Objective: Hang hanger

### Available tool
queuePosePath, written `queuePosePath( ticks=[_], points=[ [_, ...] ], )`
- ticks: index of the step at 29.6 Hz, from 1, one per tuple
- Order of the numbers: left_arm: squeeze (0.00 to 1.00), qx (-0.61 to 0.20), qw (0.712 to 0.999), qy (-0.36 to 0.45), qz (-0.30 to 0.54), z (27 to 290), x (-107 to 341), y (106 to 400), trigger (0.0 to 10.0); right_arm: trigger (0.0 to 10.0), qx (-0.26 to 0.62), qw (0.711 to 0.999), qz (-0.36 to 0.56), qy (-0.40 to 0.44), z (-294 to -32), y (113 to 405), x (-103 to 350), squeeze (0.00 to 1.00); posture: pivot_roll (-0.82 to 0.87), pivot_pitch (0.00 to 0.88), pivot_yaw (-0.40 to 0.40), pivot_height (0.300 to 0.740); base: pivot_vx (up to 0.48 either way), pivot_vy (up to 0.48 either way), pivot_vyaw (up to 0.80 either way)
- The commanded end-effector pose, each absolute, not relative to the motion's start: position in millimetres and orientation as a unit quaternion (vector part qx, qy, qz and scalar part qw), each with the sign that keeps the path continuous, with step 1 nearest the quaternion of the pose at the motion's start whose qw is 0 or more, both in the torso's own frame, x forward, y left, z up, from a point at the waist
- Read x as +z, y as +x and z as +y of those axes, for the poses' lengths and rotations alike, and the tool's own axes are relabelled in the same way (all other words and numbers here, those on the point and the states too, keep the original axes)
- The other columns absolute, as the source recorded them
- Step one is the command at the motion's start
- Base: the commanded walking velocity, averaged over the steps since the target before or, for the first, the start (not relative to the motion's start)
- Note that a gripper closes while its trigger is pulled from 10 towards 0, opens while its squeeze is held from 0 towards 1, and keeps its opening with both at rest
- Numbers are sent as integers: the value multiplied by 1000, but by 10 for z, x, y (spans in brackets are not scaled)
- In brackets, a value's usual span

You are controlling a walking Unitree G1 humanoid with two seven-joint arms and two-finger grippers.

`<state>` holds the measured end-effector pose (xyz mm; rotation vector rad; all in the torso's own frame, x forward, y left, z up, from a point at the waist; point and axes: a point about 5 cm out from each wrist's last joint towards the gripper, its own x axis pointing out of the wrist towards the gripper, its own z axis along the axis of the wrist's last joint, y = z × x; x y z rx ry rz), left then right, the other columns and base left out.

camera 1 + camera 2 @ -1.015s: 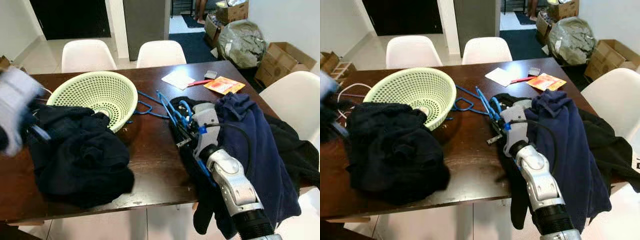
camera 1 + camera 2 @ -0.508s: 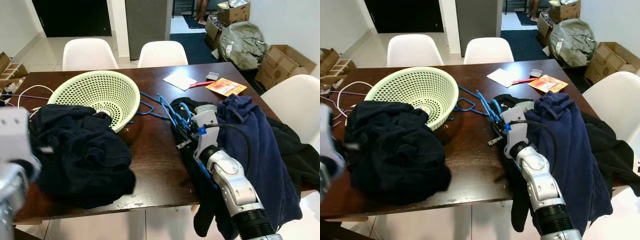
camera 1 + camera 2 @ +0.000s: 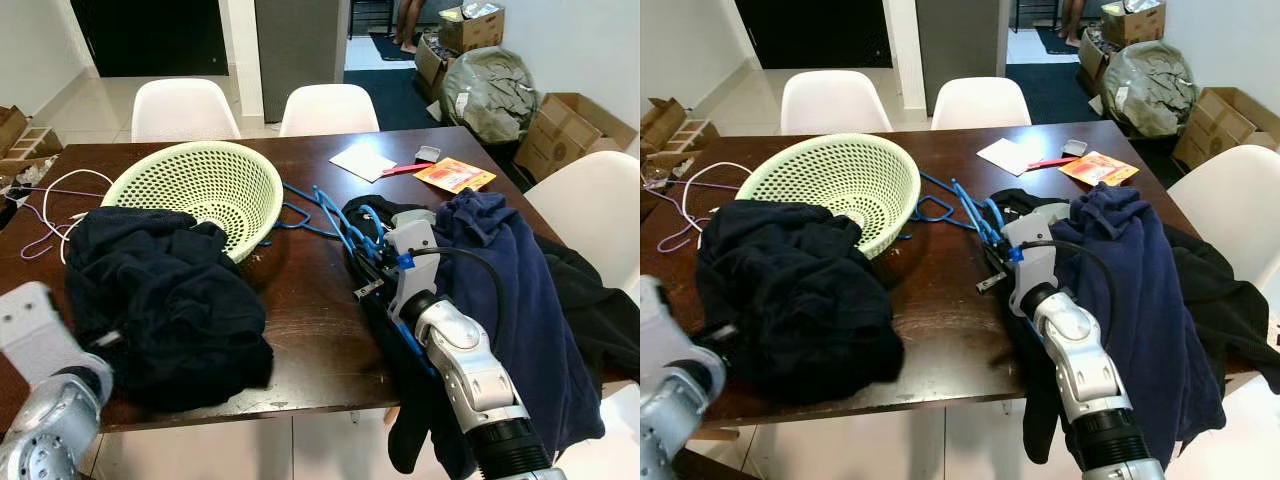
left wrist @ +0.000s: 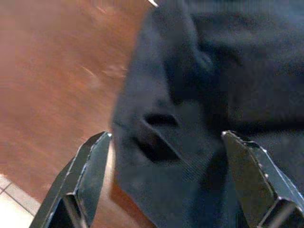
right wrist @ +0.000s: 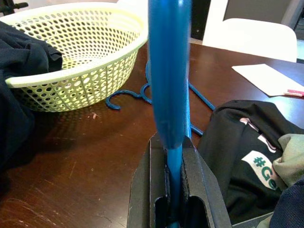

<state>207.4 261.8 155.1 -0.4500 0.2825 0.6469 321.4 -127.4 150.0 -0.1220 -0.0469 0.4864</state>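
The head views show the whole dark wooden table [image 3: 300, 320]; the wrist views give only close detail. In the right wrist view, the right gripper [image 5: 173, 190] is closed on a blue hanger [image 5: 168, 71], whose bar runs up out of the narrow slot between the two black fingers [image 5: 145, 190] and away along their line. The head views place this gripper [image 3: 992, 262] over the middle of the table, at the edge of a black garment [image 3: 1015, 205] with a navy garment [image 3: 1130, 290] lying beside and under the arm (the finger contact itself is too small to read there).

A second blue hanger [image 5: 142, 92] lies flat on the table beyond the gripper, its hook close to the pale green perforated basket [image 3: 840, 180].

The left wrist view shows the left gripper [image 4: 168, 161] with fingers [image 4: 90, 171] spread wide, holding nothing, just above a heap of dark clothing [image 4: 213, 85] at the table's near edge. In the head views the left arm [image 3: 45, 400] sits low at the near left corner.

Count: two blue hangers, one basket, three white chairs [image 3: 180, 105], two cardboard boxes [image 3: 575, 125] on the floor at the right.
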Motion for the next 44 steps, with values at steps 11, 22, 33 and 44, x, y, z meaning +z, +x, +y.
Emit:
queuePosePath(
  ticks=[11,22,33,44],
  points=[
    [0,336,866,-367,46,2802,1559,2072,10000,10000,241,969,16,-49,-1270,3211,1335,0,71,112,11,740,0,0,0],
    [0,240,822,-509,84,2466,1386,2305,10000,10000,239,969,15,-53,-1300,3197,1334,0,55,112,10,740,0,0,0],
    [0,284,802,-513,116,2422,1268,2199,10000,10000,240,969,16,-54,-1306,3192,1327,0,58,107,11,740,0,0,0],
    [0,382,766,-501,126,2436,1236,1919,10000,10000,245,968,19,-53,-1285,3198,1317,0,65,98,12,740,0,0,0]
  ],
)
